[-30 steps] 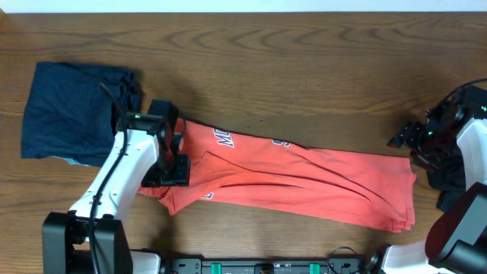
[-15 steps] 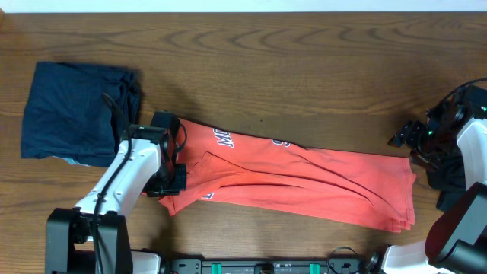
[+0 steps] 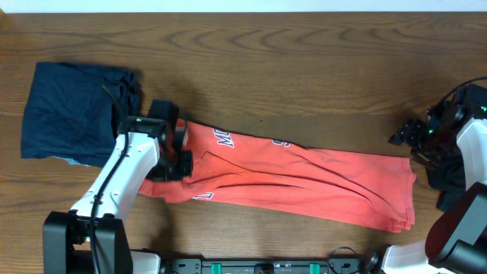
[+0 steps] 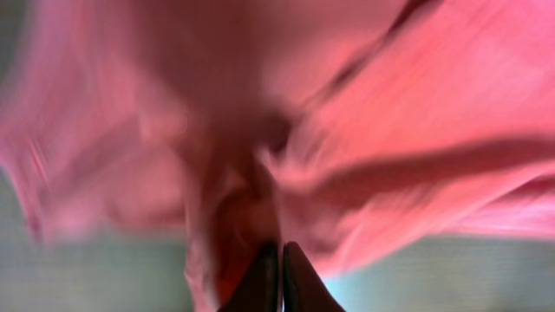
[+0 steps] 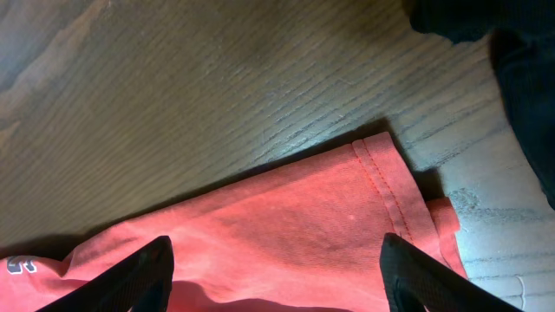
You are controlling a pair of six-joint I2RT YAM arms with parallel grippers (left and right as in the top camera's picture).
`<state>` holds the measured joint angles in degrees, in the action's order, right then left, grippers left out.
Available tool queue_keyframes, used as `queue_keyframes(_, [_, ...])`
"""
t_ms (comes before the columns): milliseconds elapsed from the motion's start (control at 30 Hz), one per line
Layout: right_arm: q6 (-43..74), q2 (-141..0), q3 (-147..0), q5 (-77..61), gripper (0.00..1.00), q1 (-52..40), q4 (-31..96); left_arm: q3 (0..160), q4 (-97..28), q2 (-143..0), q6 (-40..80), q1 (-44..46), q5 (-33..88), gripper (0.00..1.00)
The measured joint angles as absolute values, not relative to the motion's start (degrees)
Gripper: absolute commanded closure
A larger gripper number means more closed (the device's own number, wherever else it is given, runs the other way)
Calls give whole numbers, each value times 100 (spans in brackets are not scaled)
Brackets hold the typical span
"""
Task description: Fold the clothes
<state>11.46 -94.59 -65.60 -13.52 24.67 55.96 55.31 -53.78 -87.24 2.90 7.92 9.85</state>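
Note:
A coral-red shirt (image 3: 304, 183), folded into a long band, lies across the table from left to right. My left gripper (image 3: 179, 163) sits on its left end, its fingers pressed together with red fabric bunched around them. The blurred left wrist view is filled with the same shirt (image 4: 364, 113) gathered at the shut gripper (image 4: 279, 260). My right gripper (image 3: 402, 138) hovers just above the shirt's right end and is open. In the right wrist view the shirt's hemmed corner (image 5: 295, 221) lies between the spread gripper (image 5: 277, 243), which holds nothing.
A folded navy garment (image 3: 72, 114) rests at the far left, close beside the left arm. A dark garment (image 3: 449, 176) lies at the right edge, also visible as dark cloth (image 5: 516, 61). The table is brown wood (image 3: 304, 68).
The left gripper has gone from open to shut on the shirt's left end and drawn it slightly, so the lower-left edge has shifted. The right arm has not moved.

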Motion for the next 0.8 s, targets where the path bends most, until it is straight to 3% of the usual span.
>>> queue_keyframes(267, [1144, -9459, -6560, -1350, 26, 2467, 5590, 5590, -3927, -8724, -427, 792, 899, 94])
queue_keyframes(300, [1146, -9459, -6560, -1352, 26, 2467, 5588, 5590, -3824, -8724, -497, 792, 858, 90])
queue_keyframes(433, [1144, -9459, -6560, -1352, 26, 2467, 5588, 5590, -3573, -8724, -751, 792, 755, 4])
queue_keyframes(467, [1146, -9459, -6560, -1352, 26, 2467, 5590, 5590, -3583, -8724, -764, 792, 744, 3])
queue_keyframes(633, [1144, -9459, -6560, -1352, 25, 2467, 5590, 5590, -3854, -8724, -792, 792, 711, 4])
queue_keyframes(700, [1146, -9459, -6560, -1352, 25, 2467, 5590, 5590, -3953, -8724, -764, 792, 709, 31])
queue_keyframes(800, [1146, -9459, -6560, -1352, 27, 2467, 5592, 5590, -4165, -8724, -648, 792, 720, 89])
